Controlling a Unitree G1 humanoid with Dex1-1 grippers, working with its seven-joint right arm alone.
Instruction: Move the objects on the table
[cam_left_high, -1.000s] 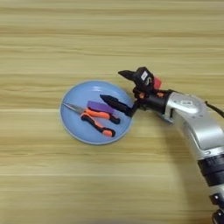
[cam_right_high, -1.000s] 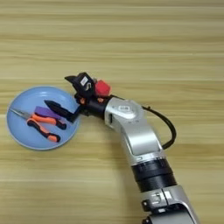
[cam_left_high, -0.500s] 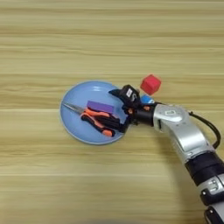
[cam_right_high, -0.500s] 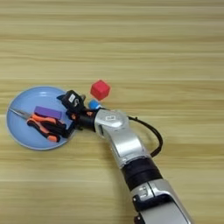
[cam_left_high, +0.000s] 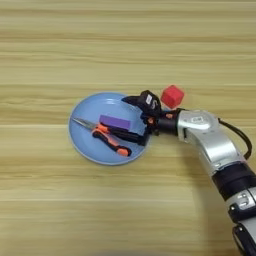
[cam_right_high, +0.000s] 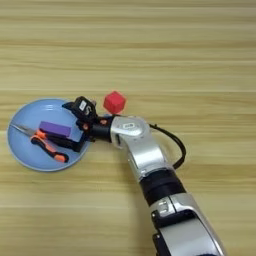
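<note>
The right gripper (cam_left_high: 135, 120) now sits over the right part of the round light-blue plate (cam_left_high: 85, 145), its two black fingers spread apart: one reaches toward the plate's far rim, the other lies low across the plate toward the handles of the pliers (cam_left_high: 107, 140). It holds nothing. A second ago the gripper stood at the plate's right rim and hid most of the small red cube (cam_left_high: 172, 96); half a second ago it had come lower over the plate and the cube was plain to see. Now the cube rests on the surface (cam_left_high: 125, 45), just beyond the plate's right rim and close beside the silver forearm (cam_left_high: 205, 137), apart from the fingers. The orange-and-black-handled pliers lie in the plate as before, tips toward its left rim and handles toward the right, with the flat purple block (cam_left_high: 114, 122) lying just beyond them, touching or nearly so; neither has shifted within the plate. The lower finger lies along the upper handle of the pliers, though whether it touches them cannot be told. The plate lies left of the surface's middle, and the arm comes in from the bottom right corner.
</note>
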